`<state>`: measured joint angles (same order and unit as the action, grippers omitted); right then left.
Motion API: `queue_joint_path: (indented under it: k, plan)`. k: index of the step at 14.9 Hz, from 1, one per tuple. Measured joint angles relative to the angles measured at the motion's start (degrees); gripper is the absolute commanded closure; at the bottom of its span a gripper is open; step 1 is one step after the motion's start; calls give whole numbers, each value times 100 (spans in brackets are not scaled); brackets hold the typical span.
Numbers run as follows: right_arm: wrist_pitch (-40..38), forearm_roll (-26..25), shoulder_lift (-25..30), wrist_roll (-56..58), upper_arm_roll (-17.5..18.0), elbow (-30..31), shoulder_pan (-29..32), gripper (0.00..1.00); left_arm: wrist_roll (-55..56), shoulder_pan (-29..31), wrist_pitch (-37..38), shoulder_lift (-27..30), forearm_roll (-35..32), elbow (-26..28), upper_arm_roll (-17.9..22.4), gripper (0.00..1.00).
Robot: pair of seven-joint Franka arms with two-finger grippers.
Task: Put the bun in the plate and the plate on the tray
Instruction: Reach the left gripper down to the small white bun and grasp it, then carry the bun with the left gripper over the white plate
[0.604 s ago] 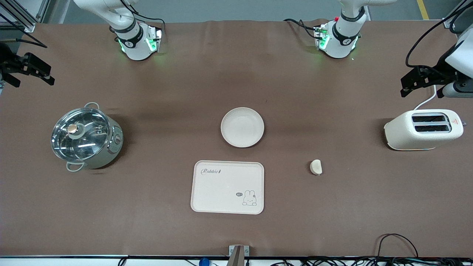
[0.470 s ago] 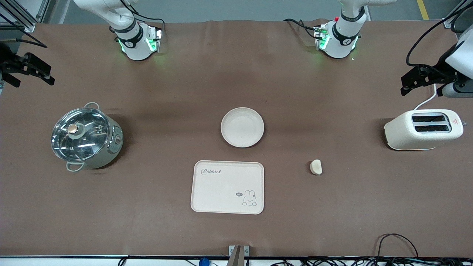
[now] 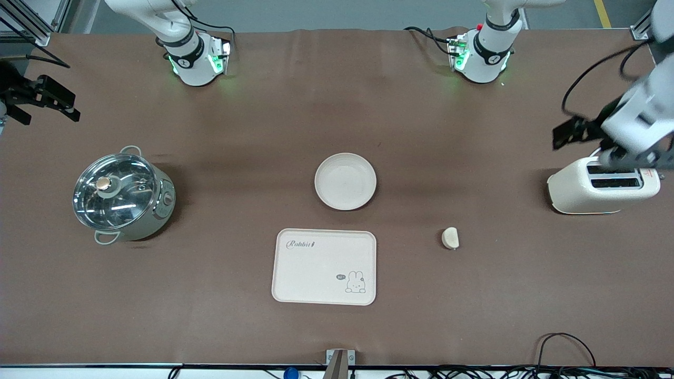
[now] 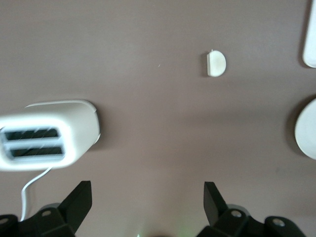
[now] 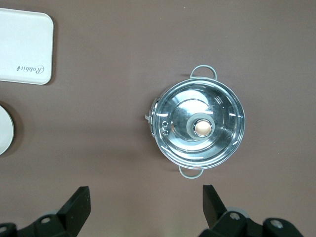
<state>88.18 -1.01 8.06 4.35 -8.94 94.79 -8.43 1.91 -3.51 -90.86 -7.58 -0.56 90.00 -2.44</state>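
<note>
The bun [image 3: 450,238] lies on the brown table toward the left arm's end, beside the tray and apart from it. It also shows in the left wrist view [image 4: 216,63]. The round plate [image 3: 345,181] sits empty mid-table. The Rabbit tray [image 3: 324,266] lies nearer the front camera than the plate and is empty. My left gripper [image 3: 579,143] is open and empty in the air over the toaster's edge; its jaws [image 4: 147,190] stand wide apart. My right gripper [image 3: 50,113] is open and empty at the right arm's end of the table, and its own view [image 5: 145,195] shows it near the pot.
A white toaster [image 3: 603,184] stands at the left arm's end, also in the left wrist view [image 4: 47,134]. A steel pot with a glass lid [image 3: 122,196] stands at the right arm's end, also in the right wrist view [image 5: 200,127]. Cables run along the table's front edge.
My left arm has swung in toward the table's middle and now hangs over the toaster's edge. The right arm, bun, plate and tray have not moved.
</note>
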Motion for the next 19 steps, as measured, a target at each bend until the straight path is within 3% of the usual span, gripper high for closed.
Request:
queue_joint_path:
  k: [5,9,11,13,14,16,18,19]
  plan:
    - [0,0,-4,133,8,-13,-4,0,335,-262,-2277,-2258,454,60,-246,0]
    - [2,0,-24,190,-5,-13,-1,0,759,-789,-3535,-3231,454,20,-269,3]
    - [9,0,-53,190,-4,-13,-1,0,822,-867,-4411,-3428,454,202,-268,20]
    - [19,2,-93,190,2,-13,-1,0,802,-842,-5103,-3508,454,567,-259,48]
    - [29,2,-109,190,5,-12,-2,0,761,-823,-5246,-3511,452,692,-249,61]
    - [45,3,-129,190,6,-13,-3,0,673,-772,-5304,-3459,458,764,-245,75]
    - [53,3,-134,190,7,-13,-3,0,623,-770,-5299,-3425,458,781,-244,100]
    - [54,3,-135,190,7,-13,-3,0,591,-777,-5300,-3417,458,783,-260,100]
